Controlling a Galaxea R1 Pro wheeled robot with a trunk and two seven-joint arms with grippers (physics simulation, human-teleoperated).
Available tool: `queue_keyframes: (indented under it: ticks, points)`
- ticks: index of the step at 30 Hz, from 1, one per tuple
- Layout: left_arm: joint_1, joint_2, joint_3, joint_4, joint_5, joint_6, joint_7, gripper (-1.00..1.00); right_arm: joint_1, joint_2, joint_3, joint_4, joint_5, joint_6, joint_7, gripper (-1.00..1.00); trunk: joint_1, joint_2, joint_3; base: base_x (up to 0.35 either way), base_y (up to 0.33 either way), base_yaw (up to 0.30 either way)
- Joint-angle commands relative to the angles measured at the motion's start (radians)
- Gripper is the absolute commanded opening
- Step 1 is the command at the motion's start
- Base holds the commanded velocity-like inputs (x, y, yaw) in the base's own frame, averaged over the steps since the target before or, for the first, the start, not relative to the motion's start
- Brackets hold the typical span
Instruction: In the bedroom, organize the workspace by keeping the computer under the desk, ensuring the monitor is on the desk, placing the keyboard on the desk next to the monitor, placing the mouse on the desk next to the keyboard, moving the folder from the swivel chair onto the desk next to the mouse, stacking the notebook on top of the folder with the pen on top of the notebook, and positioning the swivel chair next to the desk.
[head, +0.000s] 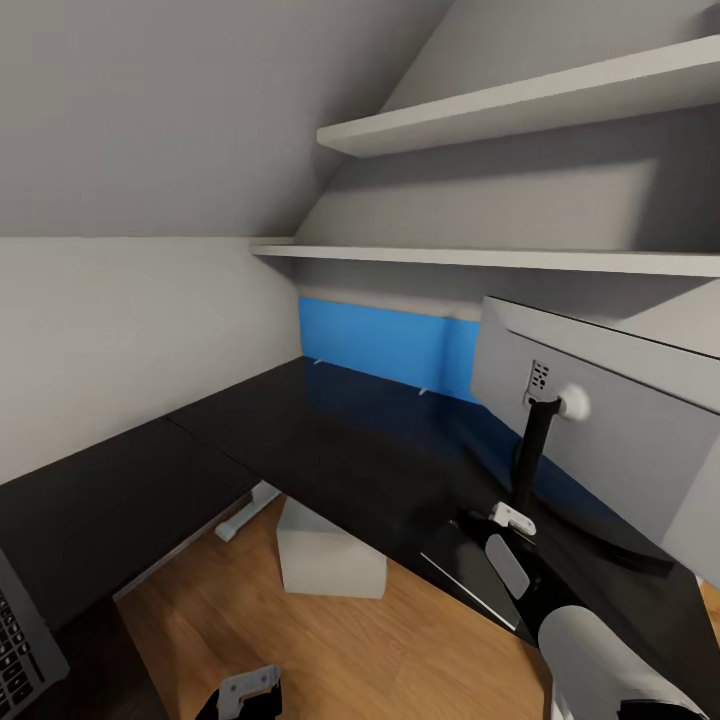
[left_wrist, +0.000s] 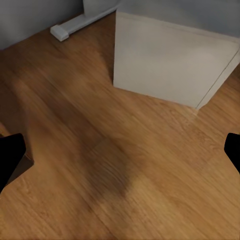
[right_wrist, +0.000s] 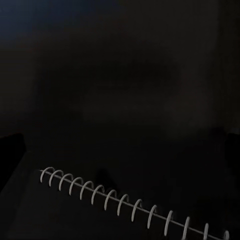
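The monitor (head: 600, 400) stands on the black desk (head: 330, 440) at the right, its grey back toward me. A dark spiral notebook (head: 456, 568) lies flat at the desk's front edge beside the monitor's stand. My right gripper (head: 495, 520) hovers just over it, open; the right wrist view shows the notebook's white spiral binding (right_wrist: 130, 205) between the dark fingertips (right_wrist: 11, 155). The white computer (head: 328, 555) sits on the floor under the desk. My left gripper (head: 245, 695) hangs low over the floor, open and holding nothing. A keyboard's corner (head: 20, 640) shows at the lower left.
The desk is L-shaped, with a left wing (head: 90, 520) along the wall. A blue panel (head: 385, 345) backs it, and two white shelves (head: 500, 258) hang above. A white desk foot (left_wrist: 75, 25) rests on the wooden floor (left_wrist: 100, 150) near the computer (left_wrist: 170, 60).
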Motion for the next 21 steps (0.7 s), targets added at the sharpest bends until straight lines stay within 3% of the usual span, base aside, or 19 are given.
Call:
queue_keyframes:
  ticks: [1, 10, 21]
  points:
    - [-0.001, 0.001, -0.003, -0.001, 0.010, -0.005, 0.005, 1.00, 0.000, 0.000, -0.001, 0.057, -0.024, 0.007, -0.004, 1.00, 0.000, 0.000, -0.001, -0.017, 0.000, 0.000]
    - [0.000, 0.001, -0.003, -0.001, 0.010, -0.005, 0.005, 1.00, 0.000, 0.001, -0.001, 0.057, -0.025, 0.007, -0.004, 1.00, 0.000, 0.000, -0.001, -0.147, 0.024, 0.000]
    - [0.000, 0.001, -0.003, -0.001, 0.010, -0.005, 0.005, 1.00, 0.000, 0.001, -0.003, 0.057, -0.025, 0.004, -0.005, 1.00, 0.000, 0.000, -0.001, -0.038, 0.020, 0.000]
